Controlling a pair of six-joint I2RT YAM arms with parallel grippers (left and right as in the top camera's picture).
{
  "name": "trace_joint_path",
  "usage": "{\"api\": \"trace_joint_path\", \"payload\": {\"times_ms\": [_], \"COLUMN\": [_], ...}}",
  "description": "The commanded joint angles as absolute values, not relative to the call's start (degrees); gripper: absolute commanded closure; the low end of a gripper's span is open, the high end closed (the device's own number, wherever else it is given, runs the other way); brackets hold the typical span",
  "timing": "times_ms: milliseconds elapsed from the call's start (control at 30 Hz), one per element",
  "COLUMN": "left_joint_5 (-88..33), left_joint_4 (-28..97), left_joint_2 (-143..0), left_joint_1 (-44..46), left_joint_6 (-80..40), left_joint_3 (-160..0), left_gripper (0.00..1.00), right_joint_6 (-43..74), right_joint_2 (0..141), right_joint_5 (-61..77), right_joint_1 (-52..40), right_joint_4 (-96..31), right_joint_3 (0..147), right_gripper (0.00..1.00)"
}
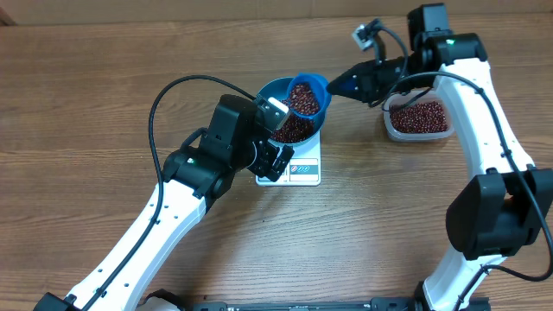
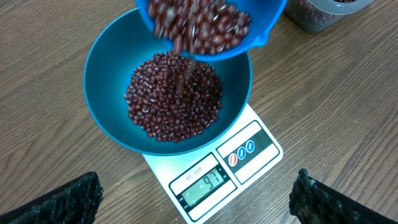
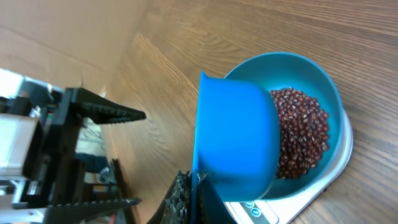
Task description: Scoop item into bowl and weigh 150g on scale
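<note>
Right gripper (image 1: 344, 85), scoop (image 3: 236, 137) over bowl (image 3: 298, 62) rim

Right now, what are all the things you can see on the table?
beans: many, dark red-brown, heaped in the bowl, spilling from the scoop, more in the tub
bowl: one, blue, on the scale
scale: one, white, mid-table
scoop: one, blue, tilted over the bowl
tub: one, clear, by the right arm
table: one, brown wood
arms: two, white and black
left tool: open, empty, by the scale
right tool: shut on the scoop's handle
</note>
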State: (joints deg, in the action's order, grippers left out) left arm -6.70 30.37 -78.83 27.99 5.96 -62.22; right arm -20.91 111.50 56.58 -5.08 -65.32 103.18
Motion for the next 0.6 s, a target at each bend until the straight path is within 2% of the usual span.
{"api": "trace_joint_path", "payload": {"times_ms": [0, 233, 567], "left_joint_5": [-7.1, -7.1, -7.1], "left_joint_4": [30.2, 30.2, 30.2], "left_joint_2": [-78.7, -78.7, -78.7], "left_joint_1": [27.8, 27.8, 27.7], "left_joint_6": [5.1, 5.1, 5.1], "left_joint_3": [-62.1, -62.1, -62.1], "left_gripper": [0.01, 0.01, 0.01], "right_joint_6": [-20.8, -20.8, -20.9], "right_joint_2": [109.3, 109.3, 109.3], "right_joint_5": [52.7, 45.8, 45.4], "right_joint_1": [-7.3, -9.0, -9.0], "right_joint_4": [-62.7, -59.2, -55.5], "right_joint_3": [105.2, 105.2, 105.2], "right_gripper": [0.96, 0.96, 0.96]}}
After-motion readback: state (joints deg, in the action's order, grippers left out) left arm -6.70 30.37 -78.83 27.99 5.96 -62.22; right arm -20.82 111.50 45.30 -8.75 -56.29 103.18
